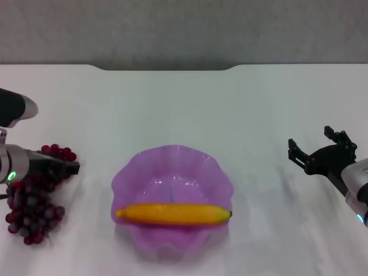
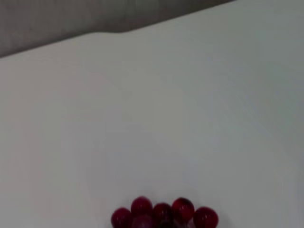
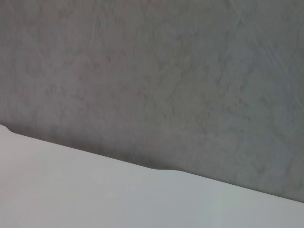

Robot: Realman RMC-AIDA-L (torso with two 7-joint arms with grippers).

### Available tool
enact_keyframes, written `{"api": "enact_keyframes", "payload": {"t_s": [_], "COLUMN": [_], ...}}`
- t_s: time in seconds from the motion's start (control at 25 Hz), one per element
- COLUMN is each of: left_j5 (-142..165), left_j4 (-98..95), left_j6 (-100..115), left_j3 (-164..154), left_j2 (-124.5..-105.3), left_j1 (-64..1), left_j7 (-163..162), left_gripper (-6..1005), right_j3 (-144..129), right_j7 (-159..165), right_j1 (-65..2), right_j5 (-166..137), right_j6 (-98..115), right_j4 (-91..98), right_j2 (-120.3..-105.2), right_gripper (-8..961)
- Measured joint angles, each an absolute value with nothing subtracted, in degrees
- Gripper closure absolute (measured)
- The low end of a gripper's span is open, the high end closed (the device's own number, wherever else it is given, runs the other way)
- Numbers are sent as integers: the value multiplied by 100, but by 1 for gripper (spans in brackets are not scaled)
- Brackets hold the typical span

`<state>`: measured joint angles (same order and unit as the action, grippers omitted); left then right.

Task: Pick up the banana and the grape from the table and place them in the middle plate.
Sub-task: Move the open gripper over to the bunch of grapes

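Banana in the purple dish, grape bunch on the table under the left gripper.

The banana (image 1: 172, 214) lies crosswise in the near half of the middle plate (image 1: 172, 172), dark tip toward the robot's right, ends reaching close to the scalloped rim. The grape (image 1: 31, 210) sits on the table (image 1: 184, 109) well to the left of the plate, a long dark red cluster. The left gripper (image 1: 66, 167) hangs over the far end of the bunch, dark fingers pointing toward the plate; whether it is spread or pinching, and whether it is around any grapes, cannot be told. The left wrist view catches only a few red grapes at its edge against white tabletop. The right gripper (image 1: 322, 146) hangs over the right side, well apart from the plate, fingers spread and holding nothing.
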<state>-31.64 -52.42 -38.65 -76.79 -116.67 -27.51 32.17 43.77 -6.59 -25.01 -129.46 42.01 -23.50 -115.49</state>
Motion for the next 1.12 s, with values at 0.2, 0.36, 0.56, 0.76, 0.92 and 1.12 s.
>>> {"api": "enact_keyframes", "payload": {"t_s": [0.2,0.36,0.56,0.76,0.92,1.12], "left_j5": [-3157,-3055,-2816,-2791,-2788,-2773], "left_j4": [-4912,-4782,-4627,-4382,-4324,-4306], "left_j6": [-3765,-3490,-3270,-3412,-3574,-3586], "left_j3": [-7630,-7614,-7571,-7453,-7453,-7453], "left_j2": [-11631,-11634,-11641,-11629,-11628,-11628], "left_j1": [-2905,-2906,-2916,-3059,-3137,-3142], "left_j7": [3388,3574,3508,3517,3547,3561], "left_gripper": [101,101,102,102,103,131], "right_j3": [4377,4377,4377,4377,4377,4377], "right_j7": [-659,-659,-659,-659,-659,-659], "right_j1": [-2502,-2504,-2505,-2505,-2505,-2510], "right_j5": [-12940,-12938,-12944,-12951,-12946,-12956], "right_j6": [4201,4201,4201,4201,4201,4201], "right_j4": [-2350,-2351,-2352,-2356,-2346,-2364], "right_j2": [-11549,-11549,-11549,-11549,-11549,-11549], "right_gripper": [47,47,47,47,47,47]}}
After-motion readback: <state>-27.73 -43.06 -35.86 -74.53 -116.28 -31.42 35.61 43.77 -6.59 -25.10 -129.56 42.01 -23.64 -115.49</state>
